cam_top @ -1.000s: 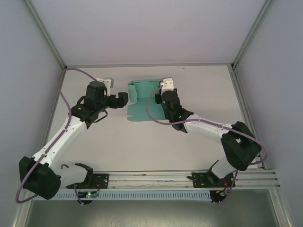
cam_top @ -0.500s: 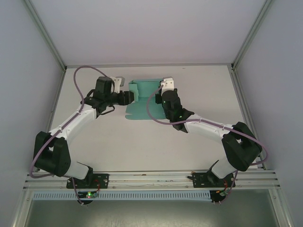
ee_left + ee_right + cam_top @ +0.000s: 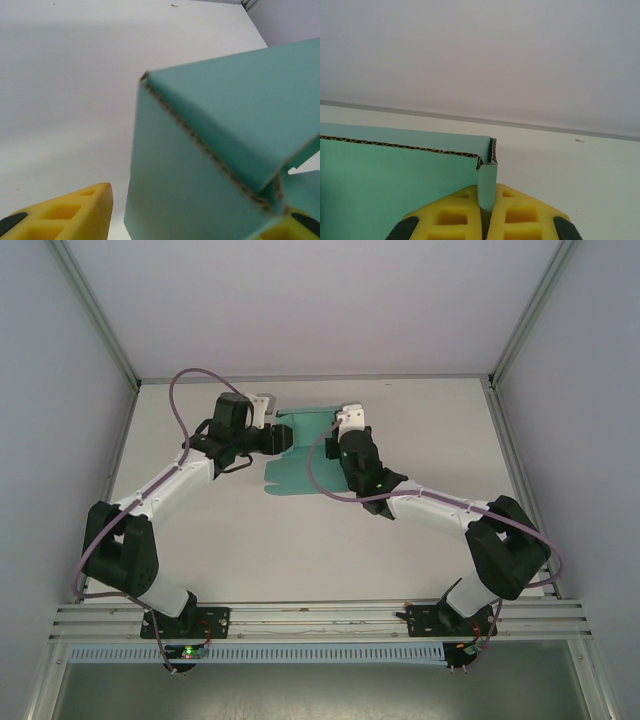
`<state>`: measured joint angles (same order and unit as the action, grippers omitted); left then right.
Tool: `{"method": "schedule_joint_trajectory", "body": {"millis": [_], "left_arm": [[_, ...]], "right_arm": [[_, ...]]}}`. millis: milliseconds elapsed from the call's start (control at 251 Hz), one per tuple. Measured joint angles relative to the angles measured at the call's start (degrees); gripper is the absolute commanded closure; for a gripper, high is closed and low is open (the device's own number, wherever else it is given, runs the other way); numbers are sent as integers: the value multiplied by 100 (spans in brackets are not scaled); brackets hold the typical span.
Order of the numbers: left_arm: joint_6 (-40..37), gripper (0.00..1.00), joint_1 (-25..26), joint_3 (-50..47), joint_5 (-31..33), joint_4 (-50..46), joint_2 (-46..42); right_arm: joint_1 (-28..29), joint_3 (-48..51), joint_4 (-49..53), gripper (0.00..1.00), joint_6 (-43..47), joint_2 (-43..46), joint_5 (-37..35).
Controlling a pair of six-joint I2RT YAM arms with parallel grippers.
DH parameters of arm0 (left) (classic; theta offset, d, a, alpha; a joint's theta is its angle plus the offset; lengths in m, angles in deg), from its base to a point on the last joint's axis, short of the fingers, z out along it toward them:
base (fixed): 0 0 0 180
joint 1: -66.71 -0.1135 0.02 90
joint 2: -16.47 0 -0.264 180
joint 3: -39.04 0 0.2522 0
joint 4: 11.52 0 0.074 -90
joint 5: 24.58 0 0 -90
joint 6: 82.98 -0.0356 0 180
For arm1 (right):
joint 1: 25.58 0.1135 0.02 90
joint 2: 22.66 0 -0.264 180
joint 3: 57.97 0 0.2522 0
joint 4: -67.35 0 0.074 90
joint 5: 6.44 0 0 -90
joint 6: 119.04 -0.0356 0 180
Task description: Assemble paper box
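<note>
R gripper (image 3: 487, 200) clamped shut on an upright wall-end of the paper box (image 3: 395, 175) btwn its fingers, prob. as anchor; L gripper (image 3: 192, 217) part-open, straddling the folded corner, one finger touching card, the other just clear, prob. to crease it.

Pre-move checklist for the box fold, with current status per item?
1. Right gripper shut on the box wall: ok.
2. That wall stands upright off the table: ok.
3. Left gripper straddles the box's left corner: ok.
4. Left fingers both on the card: not ok, there is a gap at one finger.
5. Corner fold square: cannot tell.
6. Remaining flaps tucked: cannot tell.
</note>
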<state>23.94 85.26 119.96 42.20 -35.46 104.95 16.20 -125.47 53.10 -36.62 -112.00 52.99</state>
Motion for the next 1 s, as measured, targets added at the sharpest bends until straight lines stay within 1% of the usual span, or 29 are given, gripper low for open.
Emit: {"method": "schedule_joint_trajectory", "body": {"millis": [96,140,243,319,395,567,758,866,918,962,978,1002], "left_arm": [[-46,75,57,92,247,-70,39],[-107,77,72,179,402,-118,81],[-188,77,177,341,813,-234,181],[-240,87,315,439,1241,-317,267],[-251,100,492,627,1930,-472,455],[-181,100,850,1213,3294,-861,966],[175,100,1121,1722,4413,-1285,1414],[444,100,1255,2170,5108,-1742,1757],[485,100,1303,2306,5318,-1886,1867],[479,100,1335,2306,5320,-1902,1884],[474,100,1335,2277,5302,-1882,1880],[474,100,1335,2238,5254,-1873,1858]], "right_arm": [[11,0,2,100,0,-22,7],[11,-11,0,100,2,-22,7],[11,-52,-2,100,15,-22,2],[11,-55,0,100,31,-22,-2],[59,-55,-2,100,68,-22,-68],[225,-55,-4,100,173,-61,-345],[282,-52,-81,100,175,-184,-503],[352,-52,-190,100,175,-284,-584],[367,-52,-221,100,175,-317,-623],[372,-52,-221,100,175,-343,-671],[372,-52,-219,97,173,-348,-699],[372,-52,-219,95,175,-354,-713]]}}
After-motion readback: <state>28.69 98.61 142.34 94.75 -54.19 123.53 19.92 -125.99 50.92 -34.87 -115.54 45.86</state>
